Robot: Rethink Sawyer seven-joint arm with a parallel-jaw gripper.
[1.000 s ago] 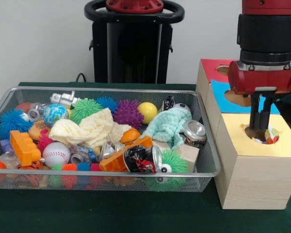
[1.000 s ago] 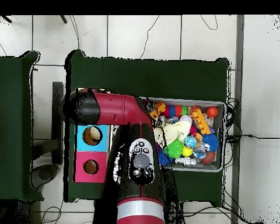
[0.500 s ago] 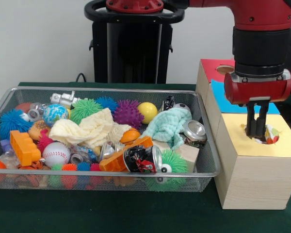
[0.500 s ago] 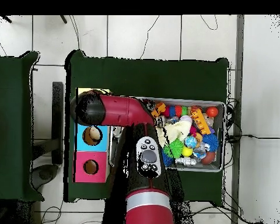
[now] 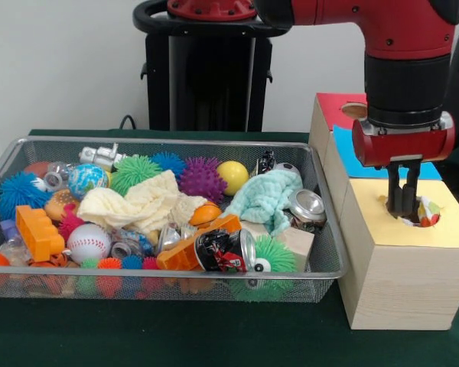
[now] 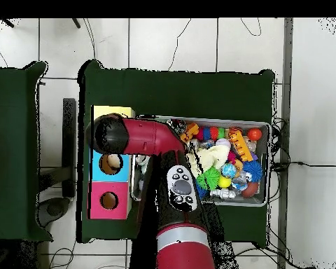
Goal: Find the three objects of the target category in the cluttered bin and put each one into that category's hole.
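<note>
A confetti-printed cloth piece in red, yellow and white [image 5: 426, 213] sits bunched inside the round hole [image 5: 415, 212] cut through the yellow top of the pale wooden box [image 5: 402, 264], which stands just beside the right end of the wide silver wire-mesh bin [image 5: 168, 281] on the dark green table [image 5: 176, 336]. The red and black Sawyer arm [image 5: 408, 73] reaches down over the box, its black gripper [image 5: 403, 203] poised at the hole's left edge, fingertips close together and just below the rim; whether they grip the cloth cannot be told. In the bin lie a plain cream cloth [image 5: 141, 205], a mint-green cloth [image 5: 266, 199], a white baseball [image 5: 89, 242], a purple spiky ball [image 5: 202, 178] and a crushed drinks can [image 5: 226, 250]. Behind the yellow box stand a blue-topped box [image 5: 350, 149] and a red-topped box [image 5: 333, 112]. From overhead, the arm's red elbow [image 6: 129, 136] covers part of the yellow top [image 6: 112, 111].
</note>
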